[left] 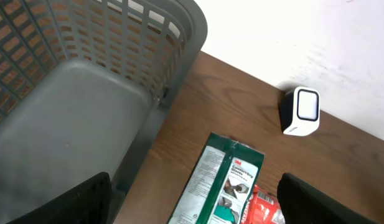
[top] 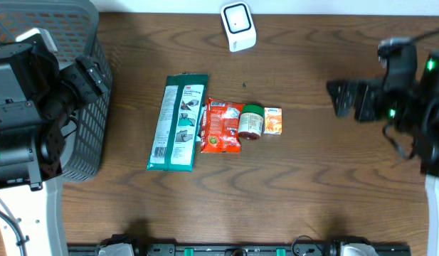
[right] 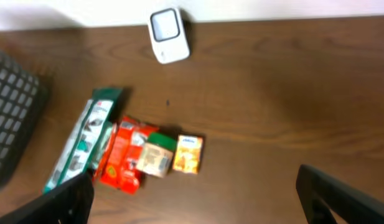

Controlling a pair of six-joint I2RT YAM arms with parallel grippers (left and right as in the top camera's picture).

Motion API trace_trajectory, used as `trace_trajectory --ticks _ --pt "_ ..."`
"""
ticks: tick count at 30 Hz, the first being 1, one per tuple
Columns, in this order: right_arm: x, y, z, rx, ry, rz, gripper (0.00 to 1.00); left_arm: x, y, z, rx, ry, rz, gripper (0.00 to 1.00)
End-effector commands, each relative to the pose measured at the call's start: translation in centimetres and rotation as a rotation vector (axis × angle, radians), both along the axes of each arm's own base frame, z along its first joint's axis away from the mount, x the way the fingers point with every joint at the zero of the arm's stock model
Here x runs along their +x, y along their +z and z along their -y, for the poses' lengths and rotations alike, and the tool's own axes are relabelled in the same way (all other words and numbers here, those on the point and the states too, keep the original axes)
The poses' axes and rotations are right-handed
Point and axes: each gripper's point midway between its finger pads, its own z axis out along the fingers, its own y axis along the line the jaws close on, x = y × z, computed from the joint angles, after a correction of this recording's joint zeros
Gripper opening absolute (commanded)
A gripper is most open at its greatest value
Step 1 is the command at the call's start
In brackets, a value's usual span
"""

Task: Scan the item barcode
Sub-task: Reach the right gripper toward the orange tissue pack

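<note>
Four items lie in a row mid-table: a green glove pack (top: 178, 121), a red packet (top: 220, 126), a green-lidded jar (top: 250, 121) and a small orange box (top: 273, 121). The white barcode scanner (top: 237, 26) stands at the far edge. My left gripper (top: 91, 75) hovers open over the basket's right side, holding nothing. In the left wrist view the glove pack (left: 226, 180) and the scanner (left: 302, 112) lie ahead. My right gripper (top: 340, 98) is open and empty, to the right of the items. The right wrist view, blurred, shows the orange box (right: 188, 154) and the scanner (right: 168, 35).
A grey mesh basket (top: 91, 142) fills the left end of the table, and its rim (left: 179, 25) is close under my left gripper. Bare brown tabletop (top: 311, 178) lies between the items and the right arm. A white wall runs behind the scanner.
</note>
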Motion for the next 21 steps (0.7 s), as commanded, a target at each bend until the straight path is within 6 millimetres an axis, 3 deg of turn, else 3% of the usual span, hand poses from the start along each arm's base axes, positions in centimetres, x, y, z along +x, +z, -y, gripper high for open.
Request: trace_trajectory --ticks 1,3,7,10,15,21 --pt "-0.4 0.0 -3.2 0.195 0.093 -0.091 0.99 0.0 -0.1 0.0 0.003 -0.006 -0.004 0.85" --pt "-0.4 0.2 -4.6 0.250 0.164 -0.096 0.99 0.0 -0.1 0.0 0.003 -0.006 -0.004 0.85" --pt "0.8 -2.2 -4.1 0.214 0.073 -0.185 0.45 0.0 -0.1 0.0 0.003 -0.006 -0.004 0.85" --pt "1.3 -5.2 -4.3 0.093 0.020 -0.274 0.29 0.0 -0.1 0.0 0.003 -0.006 -0.004 0.85" --pt "2.1 -10.2 -5.8 -0.070 -0.004 -0.419 0.37 0.0 -0.1 0.0 0.003 -0.006 -0.004 0.85" --pt "3.8 -15.9 -6.4 -0.115 -0.026 -0.581 0.28 0.0 -0.1 0.0 0.003 -0.006 -0.004 0.85"
